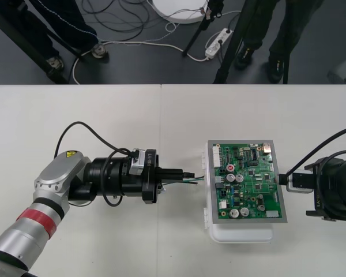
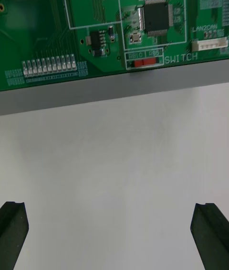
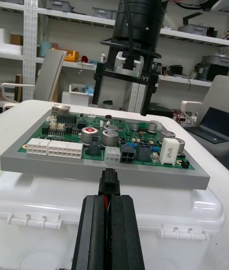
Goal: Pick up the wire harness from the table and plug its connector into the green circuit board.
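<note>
Left tool (image 1: 184, 175) clenches the harness (image 1: 196, 178), plug (image 3: 109, 181) just ahead of its tips, near the green board (image 1: 248, 179). Right tool (image 1: 308, 190), released, faces the board's opposite edge.

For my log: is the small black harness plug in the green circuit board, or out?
Out: the left gripper holds the small black plug short of the green circuit board.

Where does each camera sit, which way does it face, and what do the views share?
Front view: above the table, looking down; both arms show, left gripper shut on the wire harness, right gripper beside the green circuit board.
Left wrist view: on the left wrist, level across the board toward the right gripper; own jaws grip the plug.
Right wrist view: on the right wrist, down onto the board's edge; own jaws apart.
All three share the board.
</note>
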Controlling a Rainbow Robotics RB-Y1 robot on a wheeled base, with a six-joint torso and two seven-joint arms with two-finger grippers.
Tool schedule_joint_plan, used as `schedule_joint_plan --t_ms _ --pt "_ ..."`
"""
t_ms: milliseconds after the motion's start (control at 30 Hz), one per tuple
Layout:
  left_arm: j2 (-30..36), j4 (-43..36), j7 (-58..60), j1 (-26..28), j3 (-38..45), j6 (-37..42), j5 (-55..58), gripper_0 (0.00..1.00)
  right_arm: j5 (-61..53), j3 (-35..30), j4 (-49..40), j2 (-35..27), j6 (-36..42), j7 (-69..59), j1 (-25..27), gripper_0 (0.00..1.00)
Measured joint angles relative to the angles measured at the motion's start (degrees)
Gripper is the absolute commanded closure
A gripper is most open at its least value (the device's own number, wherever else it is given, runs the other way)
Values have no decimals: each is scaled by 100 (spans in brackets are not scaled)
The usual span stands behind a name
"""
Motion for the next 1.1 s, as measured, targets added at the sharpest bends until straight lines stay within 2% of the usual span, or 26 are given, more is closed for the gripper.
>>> schedule_joint_plan --t_ms 167,533,1100 --pt "-2 0 0 -6 -186 19 96 100 18 244 15 10 -234 -238 -305 0" --pt "-28 0 0 -6 -343 149 159 100 484 1161 395 222 -238 -533 -1155 0" --pt "-98 1 0 -7 -651 494 296 100 551 1628 649 441 -124 -458 -1573 0"
